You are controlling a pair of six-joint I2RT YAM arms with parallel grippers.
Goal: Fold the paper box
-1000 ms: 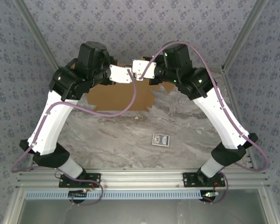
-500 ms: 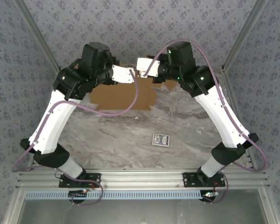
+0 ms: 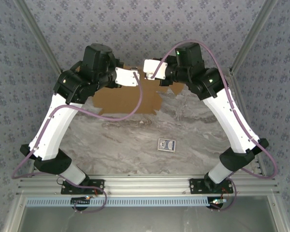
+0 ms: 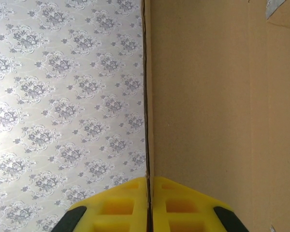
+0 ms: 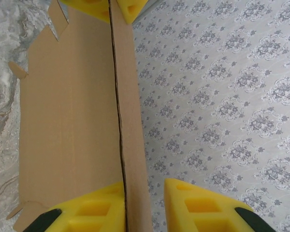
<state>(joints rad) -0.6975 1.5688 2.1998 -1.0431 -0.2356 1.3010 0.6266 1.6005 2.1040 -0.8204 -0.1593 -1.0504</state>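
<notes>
The paper box (image 3: 121,99) is a flat brown cardboard sheet held up above the far middle of the table, partly under both wrists. Its far flap stands folded up, seen edge-on in the left wrist view (image 4: 208,96) and the right wrist view (image 5: 67,96). My left gripper (image 3: 137,79) is shut on the top edge of that flap, yellow fingertips pressed together (image 4: 149,180). My right gripper (image 3: 146,65) straddles the same edge (image 5: 144,182); one finger (image 5: 92,208) lies against the cardboard and the other (image 5: 203,208) stands apart from it. The left gripper's fingers (image 5: 111,7) show further along the edge.
A small blue patterned card (image 3: 166,144) lies on the marble table (image 3: 111,145) nearer the arm bases. Patterned walls close in the back and both sides, with slanted metal posts (image 3: 251,34) at the corners. A metal rail (image 3: 145,183) runs along the near edge.
Both wrists have barely moved. The right gripper's jaws have narrowed a little around the flap.
</notes>
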